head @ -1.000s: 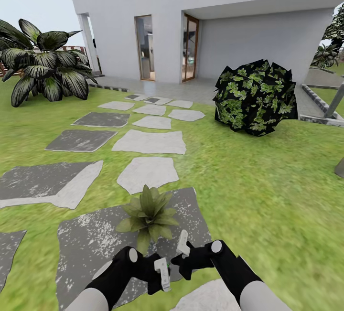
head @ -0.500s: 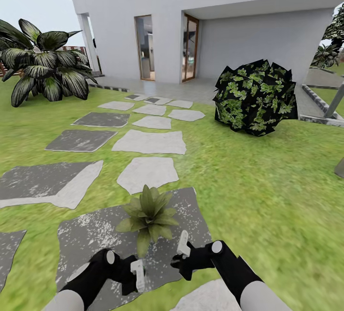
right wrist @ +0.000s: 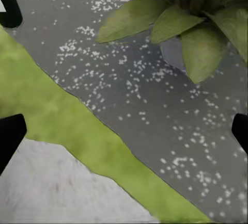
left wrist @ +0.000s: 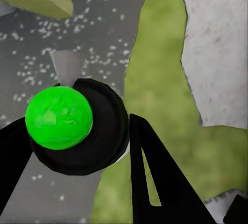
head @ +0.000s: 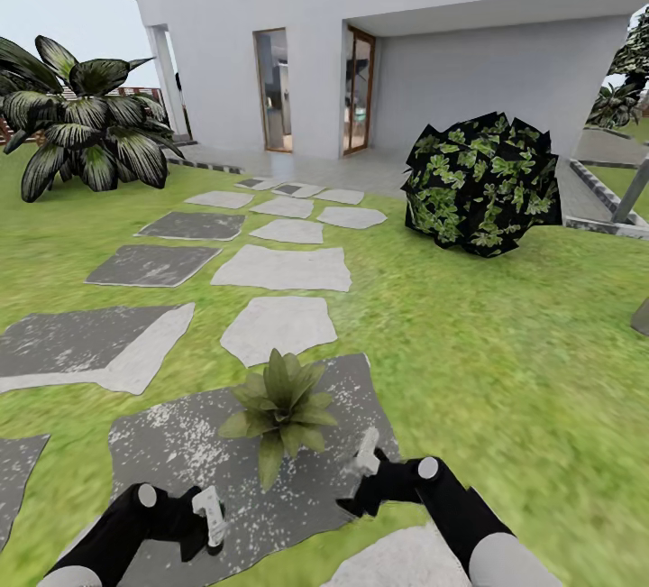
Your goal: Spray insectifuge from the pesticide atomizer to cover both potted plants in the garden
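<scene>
From the head, one small potted plant (head: 278, 407), a rosette of broad pointed green leaves, stands on a dark speckled grey stepping stone (head: 171, 461). The two black grippers flank it: the left gripper (head: 209, 519) holds a green-topped bottle, judged to be the pesticide atomizer. The right gripper (head: 365, 465) could brush the leaves. At the left wrist, jaws close narrowly round a black round-topped bottle with a bright green cap (left wrist: 59, 118); a loose grip could let it slip. At the right wrist, jaws stand wide and empty over one rosette (right wrist: 196, 22).
</scene>
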You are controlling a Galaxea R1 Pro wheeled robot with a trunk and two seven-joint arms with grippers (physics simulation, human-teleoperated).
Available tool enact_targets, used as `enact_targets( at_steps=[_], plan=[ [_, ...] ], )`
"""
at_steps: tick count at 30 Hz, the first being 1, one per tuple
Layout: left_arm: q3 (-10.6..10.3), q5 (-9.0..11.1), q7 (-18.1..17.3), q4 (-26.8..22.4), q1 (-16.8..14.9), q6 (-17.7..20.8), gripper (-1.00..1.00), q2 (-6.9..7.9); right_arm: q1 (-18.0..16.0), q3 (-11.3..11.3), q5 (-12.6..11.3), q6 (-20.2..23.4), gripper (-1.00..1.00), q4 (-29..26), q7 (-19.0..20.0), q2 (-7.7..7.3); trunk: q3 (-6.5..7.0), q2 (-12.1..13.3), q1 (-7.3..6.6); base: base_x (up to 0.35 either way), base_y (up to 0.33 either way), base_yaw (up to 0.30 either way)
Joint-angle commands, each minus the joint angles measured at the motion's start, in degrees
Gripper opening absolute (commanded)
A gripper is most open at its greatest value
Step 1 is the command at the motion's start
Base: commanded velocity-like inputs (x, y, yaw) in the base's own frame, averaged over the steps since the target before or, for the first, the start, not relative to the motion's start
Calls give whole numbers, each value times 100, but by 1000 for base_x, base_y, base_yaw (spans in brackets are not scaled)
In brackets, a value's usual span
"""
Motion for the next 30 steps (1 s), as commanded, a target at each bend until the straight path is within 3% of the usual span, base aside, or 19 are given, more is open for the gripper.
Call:
enact_targets(
  at_steps=[1, 3, 6, 7, 10, 11, 14, 15, 16, 21, 22, 26, 27, 30],
  plan=[
    [312, -48, -23, -6, -1, 1, -100, -16, 8, -327, 53, -95, 100, 217, -514, -24, -5, -2, -1, 0, 0, 0],
    [634, -51, -18, -6, 1, 34, -100, -47, 16, -826, 51, -508, 100, 699, -1254, -68, -5, -2, -1, 0, 0, 0],
    [787, -48, -4, -6, 1, 108, -100, -78, 35, -1377, 48, -1375, 100, 1424, -1909, -229, -5, -2, -1, 0, 0, 0],
    [814, -47, 5, -6, 2, 270, -100, -100, 66, -1729, 48, -1890, 100, 1896, -2337, -368, -5, -2, -1, 0, 0, 0],
    [820, -51, 14, -6, 2, 711, -100, -128, 152, -2079, 47, -2473, 100, 2366, -2939, -564, -5, -2, -1, 0, 0, 0],
    [823, -52, 17, -11, 2, 981, -100, -134, 232, -2175, 47, -2662, 100, 2495, -3363, -649, -5, -2, -1, 0, 0, 0],
    [838, -47, 23, -14, -11, 1308, -100, -137, 451, -2233, 39, -2809, 100, 2565, -4267, -700, -5, -2, -1, 0, 0, 0],
    [838, -41, 19, -26, -29, 1520, -100, -142, 575, -2243, 29, -2943, 100, 2578, -4767, -706, -5, -2, -1, 0, 0, 0],
    [835, -39, 13, -33, -42, 1667, -100, -146, 625, -2246, 26, -3011, 100, 2588, -4941, -705, -5, -2, -1, 0, 0, 0],
    [783, -46, -6, -41, -107, 2522, -100, -216, 780, -2250, 14, -3135, 100, 2614, -5233, -688, -5, -2, -1, 0, 0, 0],
    [764, -60, -7, -51, -150, 2924, -100, -257, 812, -2296, -26, -3141, 100, 2615, -5248, -680, -5, -2, -1, 0, 0, 0],
    [745, -90, -8, -56, -296, 3614, -100, -282, 826, -2439, -364, -3144, 100, 2618, -5254, -673, -5, -2, -1, 0, 0, 0],
    [-308, -393, -1130, -31, -884, 5144, -100, -219, 1073, -2479, -730, -3144, 100, 2627, -5246, -645, -5, -2, -1, 0, 0, 0],
    [-601, -681, -1695, -56, -1161, 5469, -100, -187, 1074, -2479, -727, -3144, 100, 2628, -5246, -650, -5, -2, -1, 0, 0, 0]
  ],
)
